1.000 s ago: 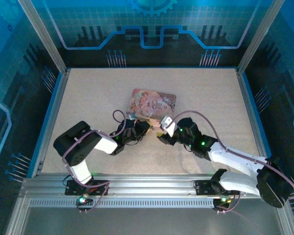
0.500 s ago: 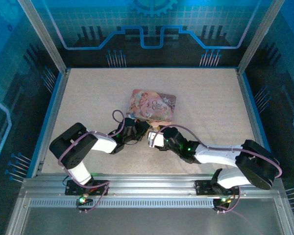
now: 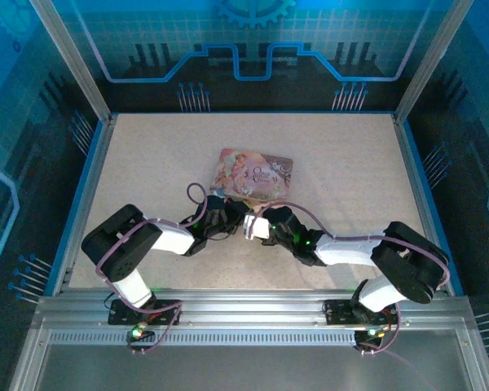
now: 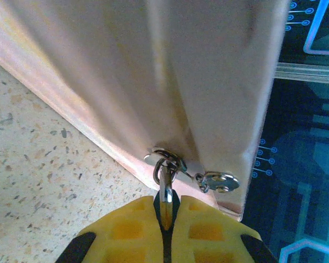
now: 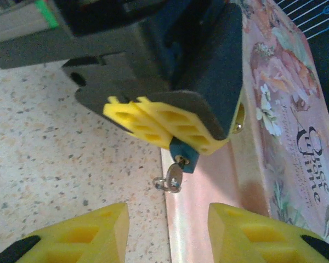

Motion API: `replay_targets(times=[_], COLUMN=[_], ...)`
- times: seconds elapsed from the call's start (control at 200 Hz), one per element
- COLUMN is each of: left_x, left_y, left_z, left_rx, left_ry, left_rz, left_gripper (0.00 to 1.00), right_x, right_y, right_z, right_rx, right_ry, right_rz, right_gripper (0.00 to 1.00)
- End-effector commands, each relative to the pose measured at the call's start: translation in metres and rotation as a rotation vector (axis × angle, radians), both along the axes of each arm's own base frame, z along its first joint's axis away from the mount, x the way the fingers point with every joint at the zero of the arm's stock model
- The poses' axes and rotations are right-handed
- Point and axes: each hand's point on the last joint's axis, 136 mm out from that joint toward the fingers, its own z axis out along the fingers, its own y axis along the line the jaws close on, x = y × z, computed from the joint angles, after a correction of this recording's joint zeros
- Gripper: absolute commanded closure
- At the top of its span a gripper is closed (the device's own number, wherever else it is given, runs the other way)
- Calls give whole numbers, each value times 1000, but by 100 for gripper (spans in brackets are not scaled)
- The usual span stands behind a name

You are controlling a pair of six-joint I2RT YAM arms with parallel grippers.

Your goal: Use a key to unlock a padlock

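Note:
The padlock (image 5: 185, 155) is a tiny blue block pinched at the tips of my left gripper (image 3: 232, 214), which is shut on it. Its silvery shackle (image 4: 165, 174) hooks through a ring on the edge of the pink tin (image 3: 257, 171). The small grey key (image 5: 174, 176) sticks out of the padlock's lower end, with a little wire ring on its round head. My right gripper (image 5: 165, 238) is open just below the key, its yellow fingers (image 5: 79, 238) on either side and not touching it. In the top view my right gripper (image 3: 253, 227) faces the left one tip to tip.
The pink picture-printed tin (image 5: 285, 109) lies right beside both grippers with its pale side wall (image 4: 208, 82) against the padlock. A small silvery tab (image 4: 219, 181) hangs by the ring. Speckled tabletop (image 3: 342, 155) spreads around, bounded by the blue frame rail (image 3: 413, 179).
My right arm has swung left and its gripper has closed in on the left gripper's tips. The left gripper has stayed in place, still shut on the padlock.

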Motion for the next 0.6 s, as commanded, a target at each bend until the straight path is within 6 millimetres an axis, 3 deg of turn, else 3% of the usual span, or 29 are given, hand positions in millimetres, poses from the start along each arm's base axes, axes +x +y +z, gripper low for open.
replay_targets(times=[0.0,0.135,0.595], left_x=[8,8,9], left_y=[-14,-15,-18], left_z=[45,47,56], left_rx=[-91,-99,-115], left_ry=[-97,-100,-114], left_rz=[-24,-23,-30], left_gripper=[100,100,100], right_x=[9,11,25], right_y=[10,10,12], right_z=[10,3,9], right_rx=[50,17,47], right_ry=[-9,-17,-32], right_rz=[18,29,15], right_gripper=[59,60,68])
